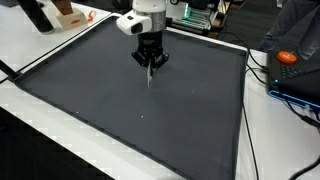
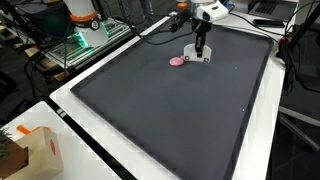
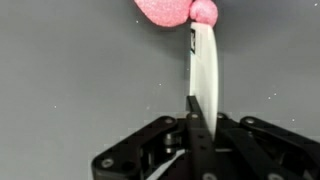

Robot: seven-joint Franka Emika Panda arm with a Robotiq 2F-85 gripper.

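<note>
Dark grey matting [image 1: 120, 110] is spread over a white table [image 1: 22, 100] and fills most of both exterior views, with workshop clutter gathered around its edges. Near the mat's far edge, a black gripper [image 1: 150, 62] is hung from a white arm, pointing straight down. The pincer is clenched on a white utensil [image 1: 150, 76], thin, flat and elongated, which is held upright with its free end lowered to the mat. In the wrist view the utensil [image 3: 205, 65] is seen rising from between the dark fingers [image 3: 196, 112] at 6 o'clock toward 12 o'clock, where its far end is met by a pink lump [image 3: 165, 10], soft and rounded and cut off by the frame's top edge. Whether the utensil is pressed into the lump or only laid against it cannot be told. In an exterior view the same pink lump [image 2: 177, 61] is shown lying flat on the mat, just beside the gripper [image 2: 200, 52] at its 9 o'clock. An orange object [image 1: 288, 57] is placed off the mat at 3 o'clock in an exterior view, well apart from the gripper, and a black cable [image 1: 250, 120] is trailed along the mat's edge there. A beige box [image 2: 35, 150] is set on the table at 8 o'clock in an exterior view, and a metal rack [image 2: 85, 42] is stood beyond the table at 11 o'clock.
</note>
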